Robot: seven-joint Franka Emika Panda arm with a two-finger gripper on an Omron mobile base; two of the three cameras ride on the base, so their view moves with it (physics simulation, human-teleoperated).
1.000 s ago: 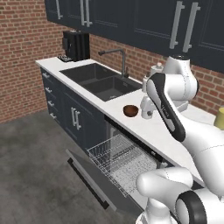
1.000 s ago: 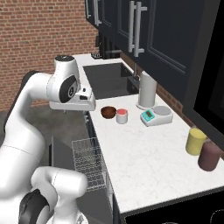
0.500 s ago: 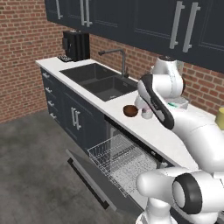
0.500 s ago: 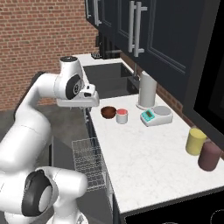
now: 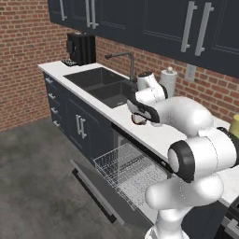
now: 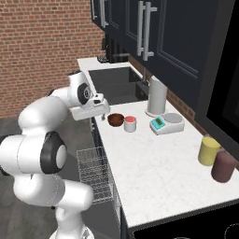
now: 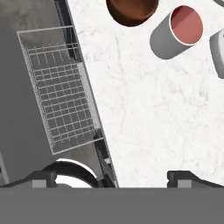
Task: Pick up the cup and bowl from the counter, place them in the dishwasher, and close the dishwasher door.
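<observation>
The gripper (image 7: 111,177) hung wide open and empty above the counter (image 7: 153,113), near the cup (image 7: 177,33), a short grey cylinder with a pink-red top beside the dark brown bowl (image 7: 131,9), probably light, stiff and slippery, best pinched across its 2 sides.

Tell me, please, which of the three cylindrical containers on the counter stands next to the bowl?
The short grey cup with the red-pink top stands beside the bowl; the yellow canister and maroon canister stand together far along the counter.
</observation>
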